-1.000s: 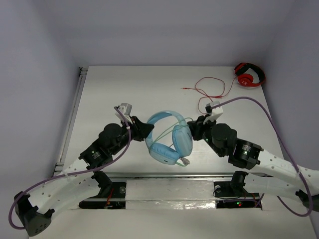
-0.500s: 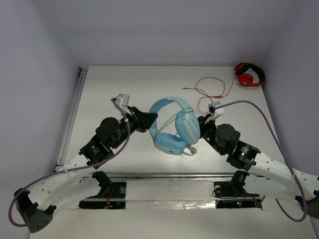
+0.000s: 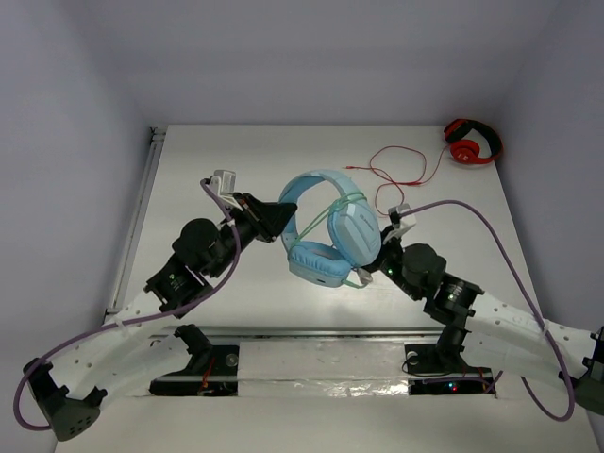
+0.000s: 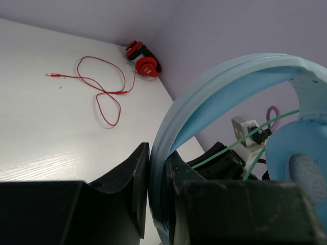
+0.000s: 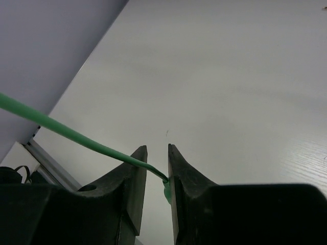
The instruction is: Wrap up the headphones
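Clamping the headphones (image 3: pixel 326 231) band, left gripper (image 4: pixel 157 168) hovers over white table (image 3: pixel 208 160); right gripper (image 5: pixel 157 171) is part open around green cable (image 5: pixel 61 130).

1. Headphones (image 3: pixel 326 226) sit mid-table (image 3: pixel 208 160), between the two arms, lifted off the surface.
2. Left gripper (image 3: pixel 274 219) is on their left side, its jaws on either side of the headband (image 4: pixel 204 97).
3. Right gripper (image 3: pixel 373 272) is at their lower right, just below the right-hand ear cup (image 3: pixel 354 234).
4. Cable (image 3: pixel 326 209) runs across the headband and over that cup; in the right wrist view it passes between the right gripper's fingers (image 5: pixel 134 178).
5. Second headphones (image 3: pixel 472 142) lie at the far right corner, well apart.
6. Their cable (image 3: pixel 401 170) trails leftward and toward the arms along the table.
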You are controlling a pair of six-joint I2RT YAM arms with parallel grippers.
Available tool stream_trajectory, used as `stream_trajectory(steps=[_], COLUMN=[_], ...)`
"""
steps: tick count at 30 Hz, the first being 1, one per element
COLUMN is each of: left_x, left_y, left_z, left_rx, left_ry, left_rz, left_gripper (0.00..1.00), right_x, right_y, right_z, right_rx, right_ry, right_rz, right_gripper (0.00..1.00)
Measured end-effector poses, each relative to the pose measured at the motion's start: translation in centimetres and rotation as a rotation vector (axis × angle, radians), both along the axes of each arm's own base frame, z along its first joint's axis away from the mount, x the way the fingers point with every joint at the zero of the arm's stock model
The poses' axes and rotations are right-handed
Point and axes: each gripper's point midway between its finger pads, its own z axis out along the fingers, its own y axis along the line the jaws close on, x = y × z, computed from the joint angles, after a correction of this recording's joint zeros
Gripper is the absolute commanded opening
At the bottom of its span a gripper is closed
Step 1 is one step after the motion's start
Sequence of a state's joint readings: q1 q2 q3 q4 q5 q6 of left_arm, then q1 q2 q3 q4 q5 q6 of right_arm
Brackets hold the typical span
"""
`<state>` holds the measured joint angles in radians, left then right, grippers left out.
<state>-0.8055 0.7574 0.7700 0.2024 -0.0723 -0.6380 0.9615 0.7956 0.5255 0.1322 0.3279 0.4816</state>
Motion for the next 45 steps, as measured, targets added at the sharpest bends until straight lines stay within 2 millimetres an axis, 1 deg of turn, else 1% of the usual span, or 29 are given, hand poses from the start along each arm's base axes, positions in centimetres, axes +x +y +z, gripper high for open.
stream_trajectory(steps=[6, 10, 14, 15, 16, 20, 24, 27, 31, 35, 37, 39, 40, 41, 43, 45], left_x=[0.6, 1.0, 1.3, 1.4, 1.6, 2.3, 3.7, 5.0, 7.0, 9.0, 9.8, 10.5, 10.6, 10.9, 11.2, 11.3], left_y=[0.1, 0.5, 0.7, 0.8, 0.8, 0.9, 1.5, 1.9, 2.2, 2.4, 2.3, 2.2, 2.4, 2.3, 2.7, 3.3], left_z=[-0.4, -0.3, 0.0, 0.2, 0.4, 0.4, 0.0, -1.5, -4.4, -7.3, -8.8, -10.5, -10.8, -12.0, -13.2, -13.8], left_rx=[0.002, -0.009, -0.029, -0.037, -0.048, -0.061, -0.096, -0.121, -0.132, -0.135, -0.129, -0.106, -0.105, -0.077, -0.041, -0.018], left_ry=[0.016, 0.022, 0.02, 0.019, 0.016, 0.023, 0.032, 0.057, 0.117, 0.184, 0.214, 0.24, 0.247, 0.262, 0.274, 0.276], left_rz=[0.027, 0.059, 0.083, 0.089, 0.094, 0.129, 0.212, 0.284, 0.387, 0.496, 0.534, 0.568, 0.586, 0.602, 0.64, 0.679], left_gripper=[0.0, 0.0, 0.0, 0.0, 0.0, 0.0, 0.0, 0.0, 0.0, 0.0, 0.0, 0.0, 0.0, 0.0, 0.0, 0.0], right_x=[-0.2, -0.4, -0.5, -0.4, -0.4, -0.4, -1.0, -1.4, -1.3, -0.5, -0.3, -0.3, -0.5, -0.9, -1.7, -2.2], right_y=[-0.1, -0.3, 0.1, 0.2, 0.2, 0.6, 1.5, 2.1, 3.3, 4.8, 5.9, 6.8, 7.2, 7.7, 8.3, 8.7], right_z=[-0.3, -0.7, -1.3, -1.4, -1.5, -1.8, -1.2, -0.9, -0.9, -2.3, -3.7, -5.3, -6.0, -6.4, -6.4, -5.8], right_rx=[0.024, 0.041, 0.041, 0.04, 0.037, 0.046, 0.12, 0.174, 0.222, 0.231, 0.222, 0.201, 0.191, 0.186, 0.191, 0.208], right_ry=[0.009, 0.02, 0.038, 0.042, 0.046, 0.06, 0.075, 0.095, 0.12, 0.153, 0.179, 0.206, 0.214, 0.22, 0.213, 0.194], right_rz=[-0.003, -0.004, 0.005, 0.007, 0.008, 0.012, 0.055, 0.083, 0.102, 0.101, 0.103, 0.101, 0.094, 0.097, 0.093, 0.079], right_gripper=[0.28, 0.31, 0.3, 0.24, 0.0, 0.0, 0.0, 0.0, 0.0, 0.0, 0.0, 0.01, 0.01, 0.02, 0.03, 0.04])
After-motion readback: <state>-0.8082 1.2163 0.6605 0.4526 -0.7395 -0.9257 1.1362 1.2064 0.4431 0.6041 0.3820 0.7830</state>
